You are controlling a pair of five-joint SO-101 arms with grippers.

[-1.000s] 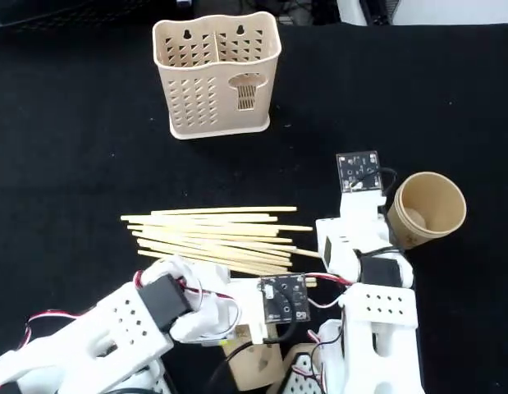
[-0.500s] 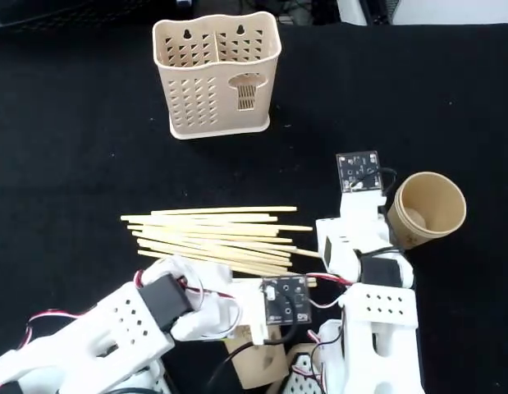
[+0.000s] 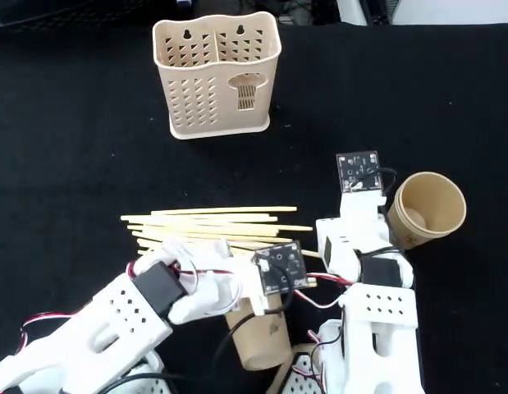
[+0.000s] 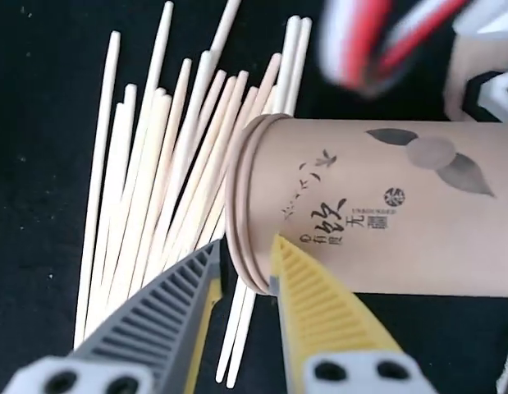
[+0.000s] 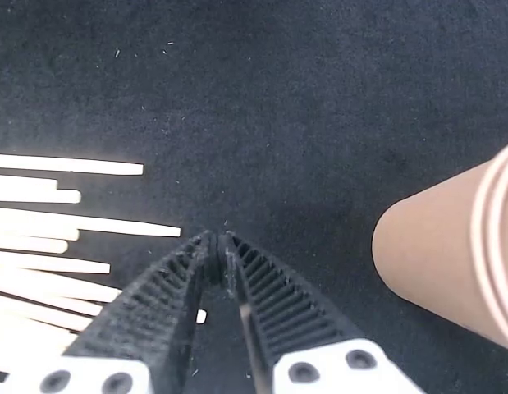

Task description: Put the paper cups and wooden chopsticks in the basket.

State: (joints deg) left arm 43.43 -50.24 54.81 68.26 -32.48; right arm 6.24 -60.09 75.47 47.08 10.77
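Left wrist view: the left gripper (image 4: 245, 248) pinches the rim of the paper cup (image 4: 377, 205), whose long axis lies across its jaws.

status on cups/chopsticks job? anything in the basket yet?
Done: nothing visible in the basket. In hand: the left gripper grips the rim of a paper cup. Left: that cup, the second cup by the right arm, and the chopsticks piled on the table.
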